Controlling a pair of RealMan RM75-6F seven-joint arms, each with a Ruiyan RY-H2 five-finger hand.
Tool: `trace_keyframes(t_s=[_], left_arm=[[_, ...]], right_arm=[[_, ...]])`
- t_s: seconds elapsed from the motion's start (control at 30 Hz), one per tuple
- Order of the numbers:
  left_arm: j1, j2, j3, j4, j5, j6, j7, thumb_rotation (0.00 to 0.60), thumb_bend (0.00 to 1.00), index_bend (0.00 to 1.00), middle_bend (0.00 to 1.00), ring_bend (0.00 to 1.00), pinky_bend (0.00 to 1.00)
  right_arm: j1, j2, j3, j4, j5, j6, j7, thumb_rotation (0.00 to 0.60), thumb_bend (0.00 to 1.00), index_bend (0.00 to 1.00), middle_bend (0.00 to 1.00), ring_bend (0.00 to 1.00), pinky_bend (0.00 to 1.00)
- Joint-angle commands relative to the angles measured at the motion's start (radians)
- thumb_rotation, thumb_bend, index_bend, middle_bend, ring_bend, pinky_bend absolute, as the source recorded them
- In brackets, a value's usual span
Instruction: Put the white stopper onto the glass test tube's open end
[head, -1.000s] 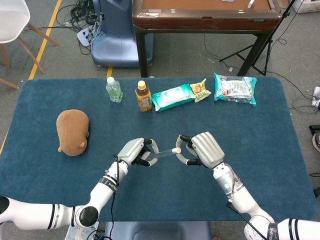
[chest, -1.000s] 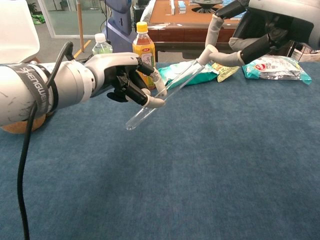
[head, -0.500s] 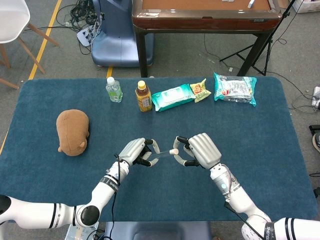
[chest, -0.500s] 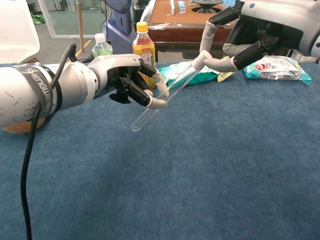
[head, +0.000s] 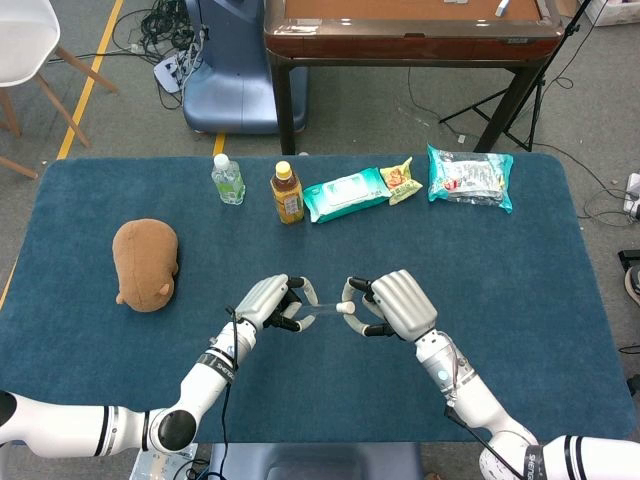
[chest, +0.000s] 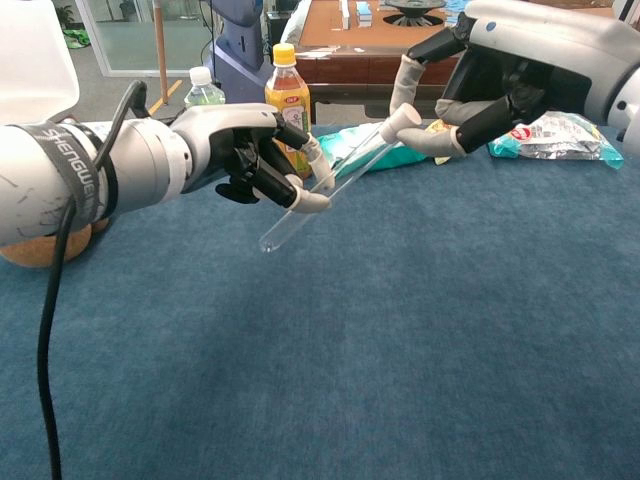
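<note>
My left hand (head: 268, 302) (chest: 248, 155) holds the clear glass test tube (chest: 325, 188) above the blue table, the tube slanting with its closed end down toward me and its open end up toward my right hand. The tube (head: 322, 307) looks faint in the head view. My right hand (head: 395, 304) (chest: 505, 75) pinches the white stopper (chest: 400, 119) (head: 345, 308) between thumb and a finger, right at the tube's open end. The stopper touches or sits at the mouth; how deep it sits I cannot tell.
A brown plush toy (head: 146, 263) lies at the left of the table. Along the far edge stand a water bottle (head: 228, 179) and a tea bottle (head: 287, 192), beside a wipes pack (head: 345, 194), a small snack bag (head: 402, 181) and a larger snack bag (head: 470, 177).
My right hand has moved left with the stopper, closing in along the tube's open end. The left hand and tube stayed nearly still.
</note>
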Motion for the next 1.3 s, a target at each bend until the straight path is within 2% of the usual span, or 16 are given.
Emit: trace_keyframes(t_s=[0.03,0.33,0.43,0.57,0.67,0.77,0.97,1.17,1.3], left_arm=[[0.0,0.002,0.001,-0.001,-0.001,-0.001,-0.002,0.6,0.29,0.63,0.94,1.0,1.0],[0.002,0.007,0.005,0.001,-0.001,-0.001,-0.01,0.6,0.29,0.63,0.94,1.0,1.0],[0.002,0.007,0.007,0.005,0.003,-0.002,-0.011,0.6,0.29,0.63,0.94,1.0,1.0],[0.001,0.008,0.007,0.01,0.007,-0.005,-0.014,0.6,0.29,0.63,0.94,1.0,1.0],[0.001,0.008,0.009,0.014,0.01,-0.004,-0.013,0.6,0.29,0.63,0.94,1.0,1.0],[0.002,0.011,0.009,0.015,0.009,-0.003,-0.015,0.6,0.29,0.63,0.94,1.0,1.0],[0.001,0.015,0.023,0.03,0.02,0.007,0.006,0.6,0.29,0.63,0.94,1.0,1.0],[-0.003,0.0,0.073,0.09,0.045,0.057,0.094,0.6,0.29,0.63,0.94,1.0,1.0],[-0.012,-0.053,0.106,0.157,0.057,0.102,0.171,0.6,0.29,0.63,0.94,1.0,1.0]], right_arm=[[0.0,0.0,-0.001,0.0,0.0,0.001,-0.003,0.6,0.35,0.6,1.0,1.0,1.0],[-0.002,0.005,-0.003,0.0,-0.007,0.011,-0.018,0.6,0.35,0.6,1.0,1.0,1.0],[-0.002,0.005,-0.002,0.002,-0.011,0.014,-0.022,0.599,0.34,0.48,1.0,1.0,1.0],[-0.002,0.004,0.002,0.004,-0.018,0.023,-0.024,0.539,0.2,0.3,1.0,1.0,1.0],[-0.003,0.003,0.004,0.002,-0.022,0.028,-0.026,0.507,0.11,0.24,1.0,1.0,1.0],[-0.004,0.004,0.003,0.001,-0.024,0.03,-0.026,0.494,0.08,0.19,1.0,1.0,1.0],[-0.02,0.023,0.003,-0.01,-0.041,0.054,-0.01,0.492,0.08,0.17,1.0,1.0,1.0],[-0.062,0.106,0.002,-0.043,-0.084,0.112,-0.009,0.493,0.08,0.17,1.0,1.0,1.0],[-0.087,0.161,-0.002,-0.057,-0.094,0.131,-0.001,0.492,0.08,0.17,1.0,1.0,1.0]])
